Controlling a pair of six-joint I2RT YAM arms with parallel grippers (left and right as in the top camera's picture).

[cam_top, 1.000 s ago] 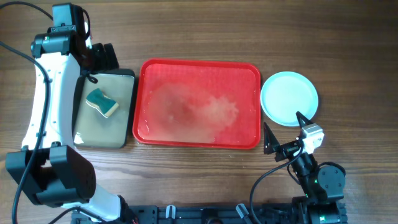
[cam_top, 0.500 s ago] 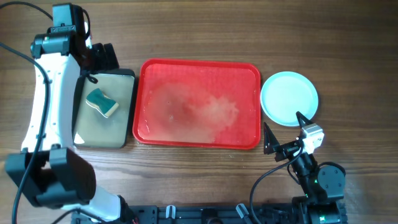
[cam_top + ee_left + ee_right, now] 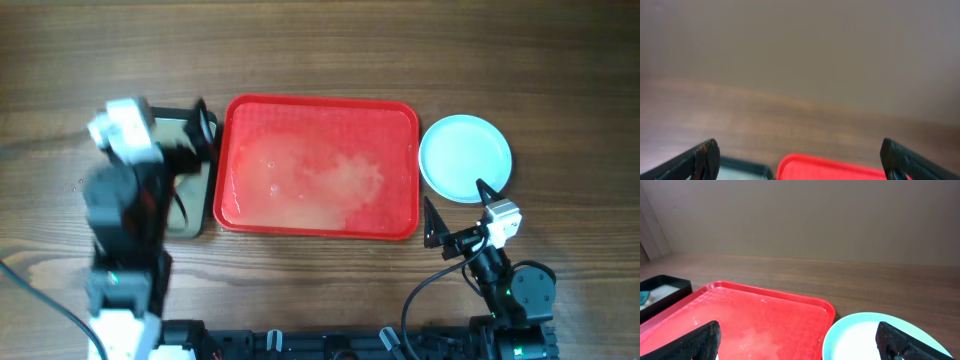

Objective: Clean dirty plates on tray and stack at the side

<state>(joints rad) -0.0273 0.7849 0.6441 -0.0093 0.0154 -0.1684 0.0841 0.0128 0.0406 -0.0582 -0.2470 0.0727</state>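
Evidently no plates are left on the red tray [image 3: 318,101]; its floor shows only wet, cloudy smears. A pale blue plate [image 3: 465,158] lies on the bare wooden table [image 3: 320,40] just beside the tray's right end. Whether other plates sit beneath it cannot be told from above, so I judge the stacking to be done or nearly so. The right gripper [image 3: 456,208] hangs near the stack's front edge with its jaws spread wide and nothing between them. The left gripper [image 3: 799,145] is likewise gaping and empty in its wrist view. The left arm [image 3: 125,190] is a blur over the small black tray [image 3: 665,286] to the left of the red one. What remains is probably clearing both arms away. To do that well, the right arm need not lift before it swings; one finger points toward the plate's rim but a sideways sweep would pass well above the stack. The left is already clear of the black tray's rim.
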